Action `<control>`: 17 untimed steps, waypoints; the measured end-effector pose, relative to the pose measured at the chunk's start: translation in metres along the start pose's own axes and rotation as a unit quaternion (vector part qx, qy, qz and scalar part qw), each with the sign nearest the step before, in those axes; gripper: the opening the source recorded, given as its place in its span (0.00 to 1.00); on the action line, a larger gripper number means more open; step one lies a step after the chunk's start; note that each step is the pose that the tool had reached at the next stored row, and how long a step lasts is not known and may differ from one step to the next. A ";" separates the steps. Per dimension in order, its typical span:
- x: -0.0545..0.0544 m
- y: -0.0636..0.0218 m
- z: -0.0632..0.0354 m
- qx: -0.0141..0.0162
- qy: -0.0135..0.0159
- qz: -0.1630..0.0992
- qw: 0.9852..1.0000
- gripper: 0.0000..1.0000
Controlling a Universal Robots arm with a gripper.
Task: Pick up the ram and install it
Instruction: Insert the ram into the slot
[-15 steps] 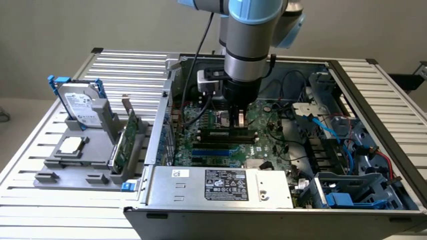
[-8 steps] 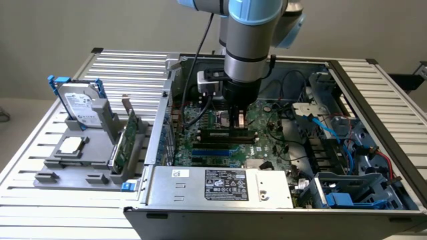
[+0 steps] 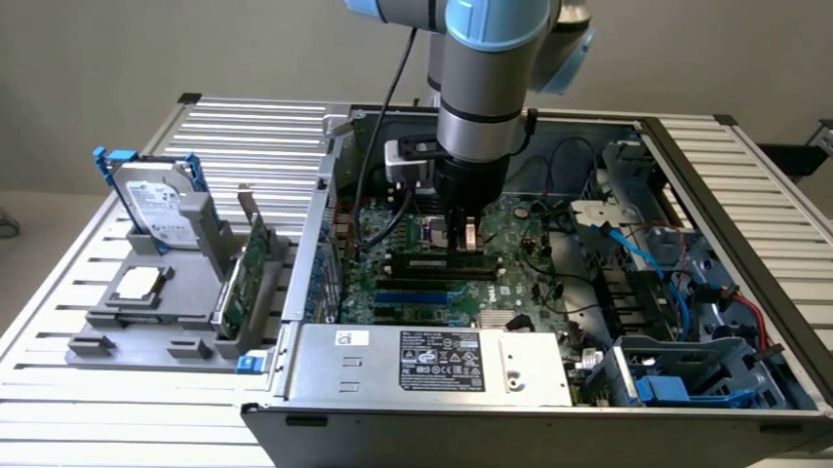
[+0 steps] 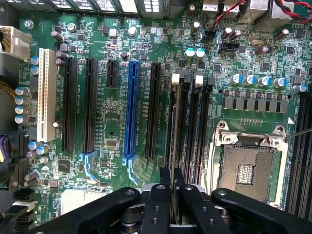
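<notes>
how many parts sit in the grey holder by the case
3: upright silver hard drive farthest back, square silver processor chip before it, upright green expansion card beside the metal computer case; others may hide.

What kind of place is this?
Probably a robotics test bench for computer assembly: an open grey metal desktop computer case lies on a slatted aluminium table, beside a grey plastic fixture holding parts, under a grey-and-blue robot arm.

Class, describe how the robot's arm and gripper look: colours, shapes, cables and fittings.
The arm is a silver-grey metal tube with light-blue joint caps and a black wrist section. A black cable hangs alongside it. The gripper is matt black, built of curved linkage bars with round bolts, ending in two narrow flat fingers.
</notes>
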State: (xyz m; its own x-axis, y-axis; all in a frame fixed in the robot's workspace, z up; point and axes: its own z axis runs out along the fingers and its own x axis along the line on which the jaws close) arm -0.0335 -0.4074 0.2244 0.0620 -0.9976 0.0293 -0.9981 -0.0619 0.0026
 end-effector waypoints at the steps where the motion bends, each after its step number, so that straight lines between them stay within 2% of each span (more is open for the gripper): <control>1: 0.000 0.0000 0.0000 0.000 0.000 0.000 1.000 0.14; 8: 0.000 0.0000 -0.0010 0.000 0.000 0.000 1.000 0.14; 17: 0.001 0.0001 -0.0011 0.000 0.002 0.007 1.000 0.14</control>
State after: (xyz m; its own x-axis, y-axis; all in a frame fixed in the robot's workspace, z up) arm -0.0335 -0.4083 0.2255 0.0481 -0.9983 0.0324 -0.9988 -0.0480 0.0027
